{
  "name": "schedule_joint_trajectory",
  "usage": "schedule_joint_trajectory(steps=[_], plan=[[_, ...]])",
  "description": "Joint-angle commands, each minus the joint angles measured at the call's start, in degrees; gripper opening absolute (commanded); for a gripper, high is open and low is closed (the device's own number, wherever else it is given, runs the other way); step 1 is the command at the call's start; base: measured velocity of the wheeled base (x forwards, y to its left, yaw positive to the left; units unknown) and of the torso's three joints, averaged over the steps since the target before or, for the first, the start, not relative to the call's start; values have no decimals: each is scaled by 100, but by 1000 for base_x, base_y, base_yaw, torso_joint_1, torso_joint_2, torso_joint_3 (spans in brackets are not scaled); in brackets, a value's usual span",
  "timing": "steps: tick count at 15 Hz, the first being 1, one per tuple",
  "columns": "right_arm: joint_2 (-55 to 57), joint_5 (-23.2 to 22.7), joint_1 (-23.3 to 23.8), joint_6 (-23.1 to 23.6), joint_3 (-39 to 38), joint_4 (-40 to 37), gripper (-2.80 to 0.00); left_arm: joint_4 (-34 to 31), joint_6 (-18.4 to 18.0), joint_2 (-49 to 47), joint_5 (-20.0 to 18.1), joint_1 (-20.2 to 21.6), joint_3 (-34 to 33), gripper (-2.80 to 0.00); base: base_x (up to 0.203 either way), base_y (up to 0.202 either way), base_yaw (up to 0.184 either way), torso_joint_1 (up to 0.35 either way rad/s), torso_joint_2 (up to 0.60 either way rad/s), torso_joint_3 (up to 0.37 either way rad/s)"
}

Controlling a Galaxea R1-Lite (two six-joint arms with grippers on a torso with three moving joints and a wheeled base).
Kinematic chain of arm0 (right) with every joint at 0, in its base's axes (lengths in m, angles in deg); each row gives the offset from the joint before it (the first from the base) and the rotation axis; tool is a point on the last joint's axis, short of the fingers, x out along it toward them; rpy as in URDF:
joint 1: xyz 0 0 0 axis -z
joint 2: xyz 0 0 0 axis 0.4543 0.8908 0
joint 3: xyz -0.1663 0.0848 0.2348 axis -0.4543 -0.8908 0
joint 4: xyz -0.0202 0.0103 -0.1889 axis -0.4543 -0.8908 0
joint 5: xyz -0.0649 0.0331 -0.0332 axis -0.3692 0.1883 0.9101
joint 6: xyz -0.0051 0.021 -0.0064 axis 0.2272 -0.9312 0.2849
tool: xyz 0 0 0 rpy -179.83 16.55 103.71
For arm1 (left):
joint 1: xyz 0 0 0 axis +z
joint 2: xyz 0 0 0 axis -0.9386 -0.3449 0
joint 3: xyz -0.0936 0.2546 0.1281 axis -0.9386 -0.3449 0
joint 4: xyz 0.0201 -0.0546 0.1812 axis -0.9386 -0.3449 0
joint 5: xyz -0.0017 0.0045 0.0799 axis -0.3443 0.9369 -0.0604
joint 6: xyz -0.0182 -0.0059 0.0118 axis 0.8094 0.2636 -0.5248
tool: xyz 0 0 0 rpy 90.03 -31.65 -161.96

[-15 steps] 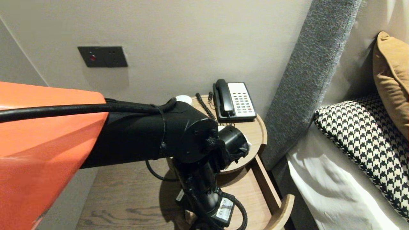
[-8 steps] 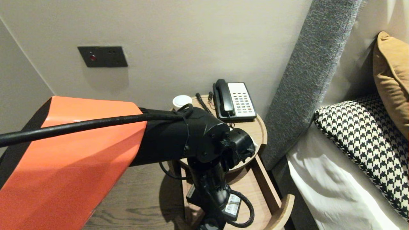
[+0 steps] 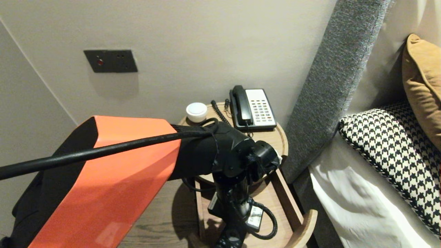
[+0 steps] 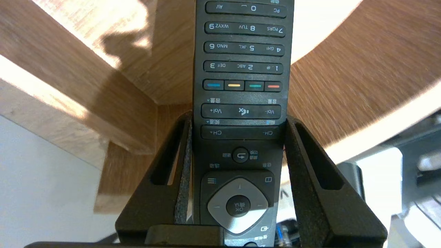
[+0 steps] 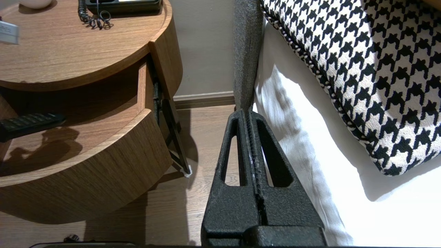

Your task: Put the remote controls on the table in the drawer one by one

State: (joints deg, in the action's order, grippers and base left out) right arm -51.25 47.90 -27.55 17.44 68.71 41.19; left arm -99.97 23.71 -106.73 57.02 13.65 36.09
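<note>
While the head view looks down, the left arm [image 3: 227,162] reaches past the bedside table's [image 3: 272,136] front edge into the open drawer [image 3: 275,203].

Left wrist view: left claw [image 4: 239,119] part-open, clamped on the remote [image 4: 243,69], which hangs over the drawer floor.

Right wrist view: right claw [image 5: 248,113] fully closed, empty, beside the bed [image 5: 344,193].

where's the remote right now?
The remote is clamped in the left gripper, seen in the left wrist view, over the open drawer of the round bedside table, below the top carrying the phone.
</note>
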Motion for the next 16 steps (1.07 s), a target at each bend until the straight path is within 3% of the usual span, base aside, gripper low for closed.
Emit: schedule_joint_trajectory(steps=[1,10,16], plan=[[8,0,0,-2,-229,8,-280,-11,29,-109,29,1,19,-280,0,0,0,0,0,0],[8,0,0,-2,-229,8,-280,375,76,-147,51,28,19,-280,0,0,0,0,0,0],[8,0,0,-2,-229,0,-280,996,275,-348,300,80,10,-280,0,0,0,0,0,0]])
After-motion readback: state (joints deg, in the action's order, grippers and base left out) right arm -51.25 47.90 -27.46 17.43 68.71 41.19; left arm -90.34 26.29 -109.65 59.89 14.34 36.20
